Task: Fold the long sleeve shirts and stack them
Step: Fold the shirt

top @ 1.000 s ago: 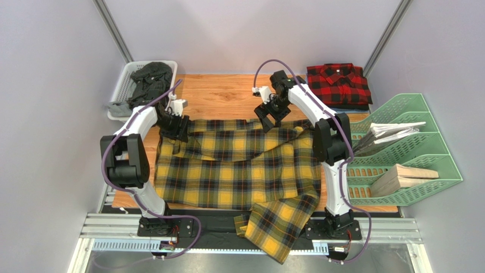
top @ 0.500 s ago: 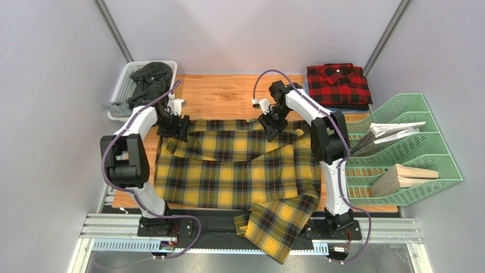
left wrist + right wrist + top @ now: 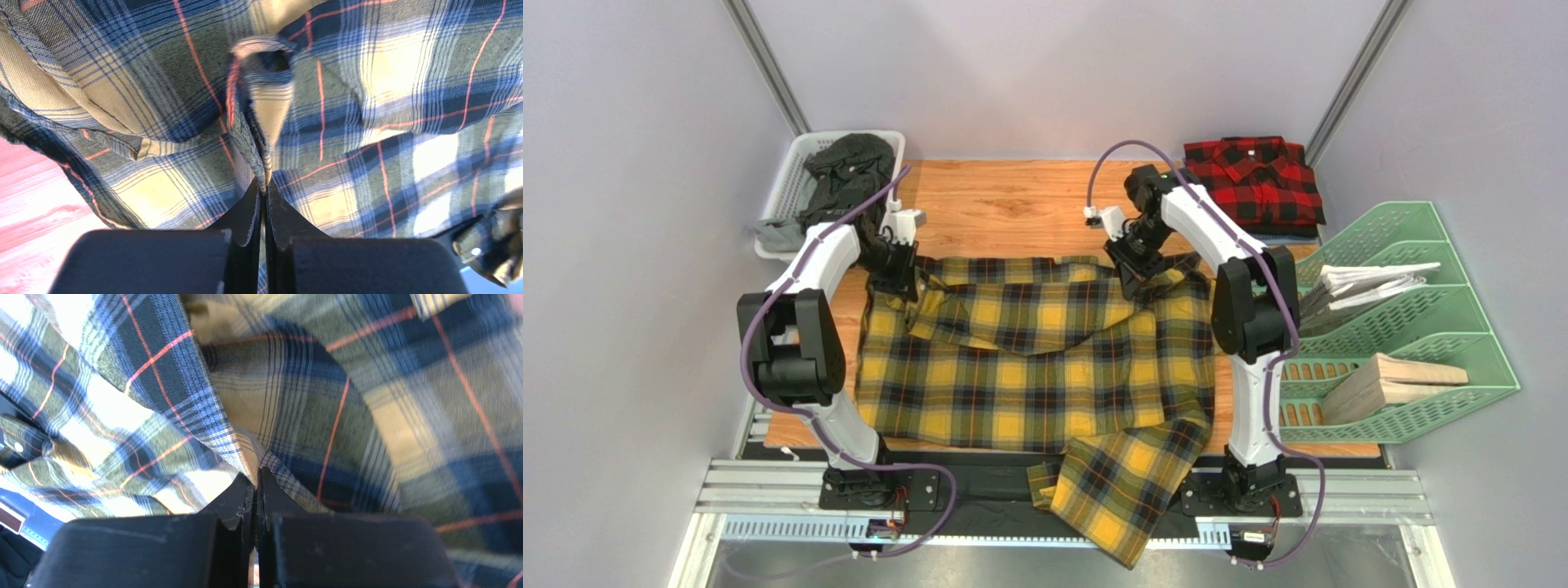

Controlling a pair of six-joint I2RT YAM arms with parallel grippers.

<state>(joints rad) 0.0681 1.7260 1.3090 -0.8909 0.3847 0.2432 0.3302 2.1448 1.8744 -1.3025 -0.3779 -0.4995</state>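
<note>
Yellow plaid shirt (image 3: pixel 1038 361) lies spread across the middle of the wooden surface (image 3: pixel 1014 202). It is rumpled along the far edge, and one part of it (image 3: pixel 1124 490) hangs off the near edge between the arm bases.

Left gripper (image 3: pixel 903 284) is down at the shirt's far-left corner. In the left wrist view its jaws are pressed together (image 3: pixel 265 191) with a thin ridge of the yellow plaid cloth pinched between the tips. The fold stands up from the fingertips, and a bit of bare wood shows at the left.

Right gripper (image 3: pixel 1136 279) is down at the far-right part of the shirt, near the collar end. In the right wrist view the jaws are closed tight (image 3: pixel 256 476) on a crease of the same cloth, and plaid fills the frame around them.

Red plaid shirt (image 3: pixel 1255 181) sits folded at the far-right corner of the surface, well apart from both grippers.

A white basket (image 3: pixel 787 184) holding dark clothes (image 3: pixel 844 169) sits at the far left. A green file rack (image 3: pixel 1437 245) with papers and a wooden block in it stands off the right side.
</note>
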